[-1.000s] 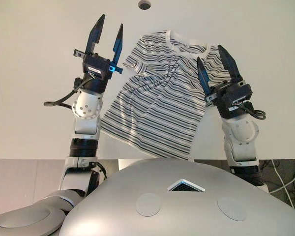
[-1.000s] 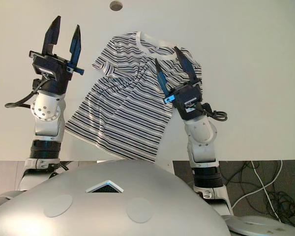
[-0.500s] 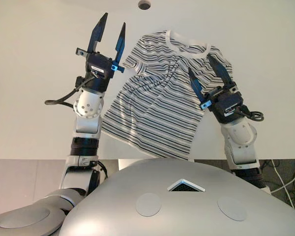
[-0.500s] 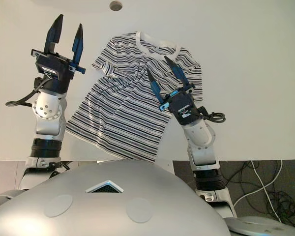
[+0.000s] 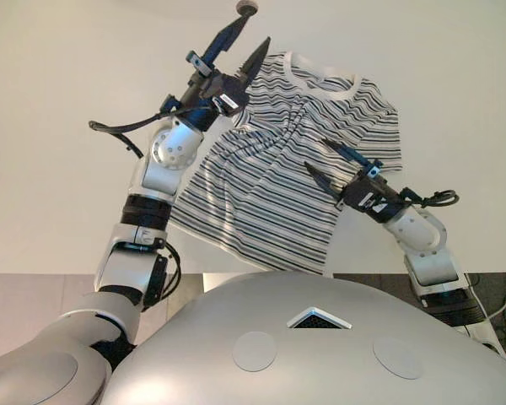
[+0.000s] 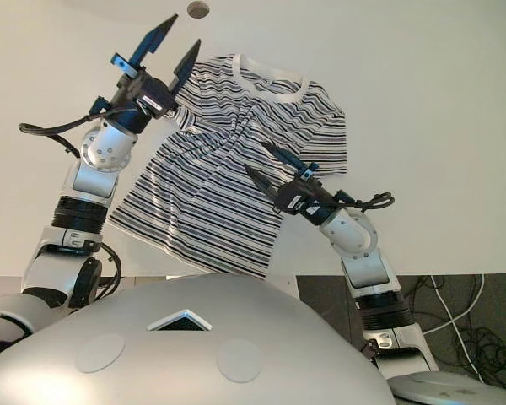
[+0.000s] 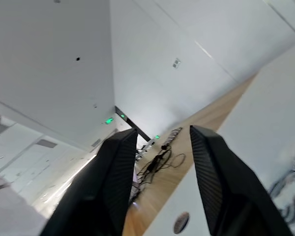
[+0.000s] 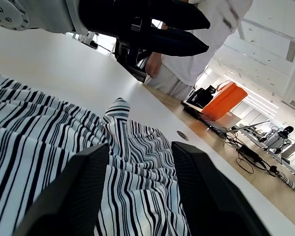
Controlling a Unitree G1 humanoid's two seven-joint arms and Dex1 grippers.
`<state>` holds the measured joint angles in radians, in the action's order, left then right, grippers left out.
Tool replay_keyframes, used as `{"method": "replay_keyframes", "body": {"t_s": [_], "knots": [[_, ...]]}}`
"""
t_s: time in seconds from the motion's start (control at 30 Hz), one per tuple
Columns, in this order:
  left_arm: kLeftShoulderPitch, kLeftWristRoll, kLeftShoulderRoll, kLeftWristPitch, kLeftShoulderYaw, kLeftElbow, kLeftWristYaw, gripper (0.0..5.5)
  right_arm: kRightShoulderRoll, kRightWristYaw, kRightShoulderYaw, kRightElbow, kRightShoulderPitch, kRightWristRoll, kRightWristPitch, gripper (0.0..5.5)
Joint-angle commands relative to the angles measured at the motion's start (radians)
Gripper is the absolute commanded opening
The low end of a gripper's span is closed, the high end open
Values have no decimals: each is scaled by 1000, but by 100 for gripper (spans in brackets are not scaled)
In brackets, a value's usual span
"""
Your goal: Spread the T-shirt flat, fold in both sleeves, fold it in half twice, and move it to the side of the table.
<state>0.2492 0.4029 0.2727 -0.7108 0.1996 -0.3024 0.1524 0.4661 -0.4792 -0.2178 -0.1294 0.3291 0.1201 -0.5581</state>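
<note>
The black-and-white striped T-shirt [image 5: 274, 173] lies rumpled and askew on the white table [image 5: 59, 126], collar at the far side. Its left sleeve [image 5: 228, 105] is bunched. My left gripper [image 5: 256, 25] is open and hangs slanted over that sleeve, its fingers pointing to the far side. My right gripper [image 5: 315, 153] is open, low over the shirt's right half, fingers aimed leftward. In the right wrist view the striped cloth [image 8: 44, 123] lies just beneath the open right gripper [image 8: 140, 147].
A round hole [image 5: 247, 8] sits in the table beyond the collar. The table's near edge [image 5: 51, 272] runs across in front of me. Cables [image 5: 489, 308] hang off the near right corner. Bare table lies left and right of the shirt.
My left gripper swung right and tilted over the left sleeve. My right gripper dropped lower and turned to point left across the shirt. The shirt itself has not moved.
</note>
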Motion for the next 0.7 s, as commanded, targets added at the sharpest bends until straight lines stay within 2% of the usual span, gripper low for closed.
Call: {"method": "replay_keyframes", "body": {"t_s": [0.03,0.23,0.37,0.5,0.6,0.7], "knots": [[51,53,38,-3,34,-96,-1,197,65,-42,-9,10,26,45,30,238],[355,268,89,18,128,-457,-152,197,179,-129,-17,60,11,85,60,238],[541,390,64,49,240,-731,-254,197,231,-174,-23,90,-16,98,66,238],[585,495,5,20,393,-898,-299,197,261,-192,-22,121,-44,103,54,238],[567,577,13,-19,503,-953,-305,197,295,-201,-15,116,-30,100,45,238],[554,602,41,-55,561,-978,-311,197,326,-202,-2,121,-22,97,41,238]]}}
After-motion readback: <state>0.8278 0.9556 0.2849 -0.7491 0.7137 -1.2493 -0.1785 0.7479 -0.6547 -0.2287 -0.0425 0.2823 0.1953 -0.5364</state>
